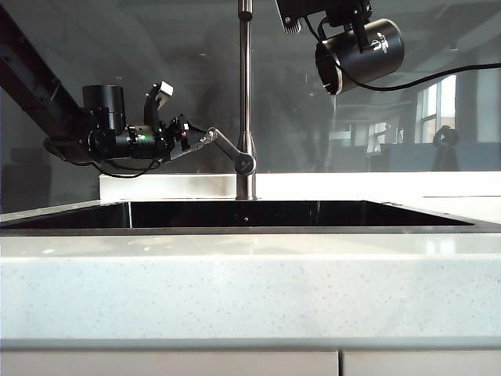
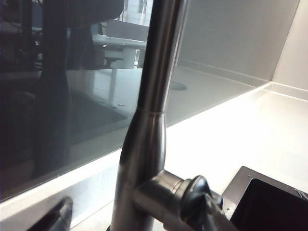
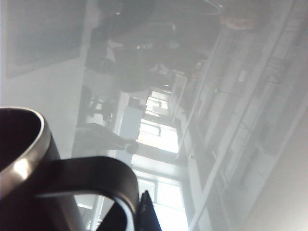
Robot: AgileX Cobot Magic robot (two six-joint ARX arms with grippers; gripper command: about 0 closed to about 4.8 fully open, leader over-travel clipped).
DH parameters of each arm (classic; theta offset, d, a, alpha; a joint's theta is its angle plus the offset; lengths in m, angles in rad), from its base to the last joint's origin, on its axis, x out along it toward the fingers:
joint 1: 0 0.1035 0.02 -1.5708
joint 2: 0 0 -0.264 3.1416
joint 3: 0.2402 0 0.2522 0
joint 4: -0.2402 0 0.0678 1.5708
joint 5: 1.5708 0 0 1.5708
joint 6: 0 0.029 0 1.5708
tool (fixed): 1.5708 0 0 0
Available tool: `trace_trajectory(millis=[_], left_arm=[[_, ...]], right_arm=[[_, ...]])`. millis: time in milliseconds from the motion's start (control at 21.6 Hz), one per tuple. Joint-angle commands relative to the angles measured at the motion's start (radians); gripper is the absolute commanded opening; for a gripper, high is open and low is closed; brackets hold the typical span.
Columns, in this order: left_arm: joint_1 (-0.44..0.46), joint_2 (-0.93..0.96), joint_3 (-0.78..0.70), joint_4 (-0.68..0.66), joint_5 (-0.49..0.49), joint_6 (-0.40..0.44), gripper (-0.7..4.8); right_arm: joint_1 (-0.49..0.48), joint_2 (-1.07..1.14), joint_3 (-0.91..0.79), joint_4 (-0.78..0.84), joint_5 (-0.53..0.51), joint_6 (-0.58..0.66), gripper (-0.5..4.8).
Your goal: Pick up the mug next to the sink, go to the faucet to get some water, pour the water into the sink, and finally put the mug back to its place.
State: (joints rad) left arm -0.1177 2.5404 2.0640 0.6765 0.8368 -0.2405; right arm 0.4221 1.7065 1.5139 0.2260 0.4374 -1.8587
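- Exterior: speckled white countertop [image 1: 250, 290], black rectangular sink [image 1: 250, 214]; left gripper [image 1: 188, 133] spread around steel faucet [image 1: 246, 94] lever; right gripper, cropped at the frame's top, pinches tilted matte black mug [image 1: 362, 53].
- Left wrist: faucet pipe [image 2: 149, 120] close; fingers mostly cropped.
- Right wrist: mug handle [image 3: 91, 178] clamped; background hazy.

The faucet [image 1: 246, 94] stands as a thin upright pipe at the middle of the sink's [image 1: 235, 229] back edge, splitting the air above the basin into two sides. On the left side its lever [image 1: 227, 149] slants out, and the left end effector [image 1: 194, 135], jaws apart, sits at the lever's tip, so that side is crowded at lever height. On the right, the right end effector [image 1: 344, 17] holds the tipped mug [image 1: 360, 53] high up, closed on its handle [image 3: 91, 178] (the mouth faces the pipe). Beneath the mug the space down to the basin is open. A glass wall [image 1: 407, 102] closes the back; the front bench [image 1: 250, 290] is bare.
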Motion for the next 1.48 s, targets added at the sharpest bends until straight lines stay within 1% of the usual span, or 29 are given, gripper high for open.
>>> trace_trajectory(millis=[46,185,231,277,324,370,416,462,508,555,601,647,693,786,832,878,924,971,1063,1109,1155,1202,1248,1294,1387,1433,1479], left_arm=[[0.001,-0.003,0.004,0.011,-0.013,-0.002,3.37],[0.001,-0.003,0.004,0.011,-0.013,-0.003,3.37],[0.001,-0.003,0.004,0.011,-0.013,-0.002,3.37],[0.001,-0.003,0.004,0.011,-0.013,-0.002,3.37],[0.001,-0.003,0.004,0.011,-0.013,-0.002,3.37],[0.001,-0.003,0.004,0.011,-0.013,-0.002,3.37],[0.001,-0.003,0.004,0.011,-0.013,-0.002,3.37],[0.001,-0.003,0.004,0.011,-0.013,-0.003,3.37],[0.001,-0.003,0.004,0.011,-0.013,-0.003,3.37],[0.001,-0.003,0.004,0.011,-0.013,-0.003,3.37],[0.001,-0.003,0.004,0.011,-0.013,-0.003,3.37],[0.001,-0.003,0.004,0.011,-0.013,-0.003,3.37],[0.001,-0.003,0.004,0.010,-0.013,-0.003,3.37],[0.001,-0.003,0.004,0.009,-0.013,-0.003,3.37],[0.001,-0.003,0.004,0.009,-0.013,-0.002,3.37],[0.001,-0.003,0.004,0.009,-0.013,-0.003,3.37],[0.001,-0.003,0.004,0.009,-0.013,-0.002,3.37],[0.001,-0.003,0.004,0.009,-0.013,-0.002,3.37],[0.001,-0.003,0.004,0.009,-0.013,-0.002,3.37],[0.001,-0.003,0.004,0.008,-0.013,-0.002,3.37],[0.001,-0.003,0.004,0.004,-0.013,-0.003,3.37],[0.001,-0.003,0.004,0.002,-0.012,-0.003,3.37],[0.001,-0.003,0.004,0.002,-0.013,-0.002,3.37],[0.001,-0.003,0.004,-0.004,-0.013,-0.002,3.37],[0.001,-0.003,0.004,-0.010,-0.013,-0.003,3.37],[0.001,-0.003,0.004,-0.010,-0.013,-0.002,3.37],[0.001,-0.003,0.004,-0.010,-0.013,-0.002,3.37]], right_arm=[[0.001,-0.011,0.008,0.028,0.003,-0.005,-0.06],[0.001,-0.011,0.008,0.028,0.007,0.007,-0.06],[0.001,-0.011,0.008,0.028,0.007,0.039,-0.06],[0.001,-0.011,0.008,0.031,0.014,0.161,-0.06],[0.001,-0.011,0.008,0.033,0.026,0.237,-0.06],[0.001,-0.011,0.008,0.032,0.085,0.415,-0.06],[0.001,-0.011,0.008,0.032,0.131,0.515,-0.06],[0.000,-0.012,0.008,0.019,0.198,0.669,-0.06],[-0.002,-0.012,0.008,-0.001,0.214,0.734,-0.06],[-0.017,-0.024,0.008,-0.078,0.211,0.875,-0.06],[-0.025,-0.028,0.007,-0.111,0.206,0.949,-0.06],[-0.035,-0.042,0.007,-0.181,0.185,1.136,-0.06],[-0.063,-0.062,0.002,-0.247,0.126,1.327,-0.06],[-0.098,-0.089,-0.023,-0.281,0.031,1.518,-0.06],[-0.133,-0.115,-0.067,-0.272,-0.039,1.651,-0.06],[-0.155,-0.129,-0.100,-0.251,-0.080,1.713,-0.06],[-0.198,-0.159,-0.181,-0.181,-0.134,1.793,-0.06],[-0.231,-0.192,-0.270,-0.096,-0.173,1.847,-0.06],[-0.265,-0.233,-0.380,0.014,-0.216,1.900,-0.06],[-0.296,-0.264,-0.480,0.123,-0.239,1.950,-0.06],[-0.311,-0.281,-0.540,0.192,-0.238,1.968,-0.06],[-0.333,-0.302,-0.633,0.302,-0.234,1.972,-0.06],[-0.345,-0.312,-0.686,0.367,-0.232,1.972,-0.06],[-0.368,-0.318,-0.771,0.472,-0.235,1.972,-0.06],[-0.391,-0.316,-0.846,0.565,-0.235,1.976,-0.06],[-0.416,-0.313,-0.906,0.628,-0.234,2.007,-0.05],[-0.430,-0.308,-0.925,0.646,-0.234,2.020,-0.05]])
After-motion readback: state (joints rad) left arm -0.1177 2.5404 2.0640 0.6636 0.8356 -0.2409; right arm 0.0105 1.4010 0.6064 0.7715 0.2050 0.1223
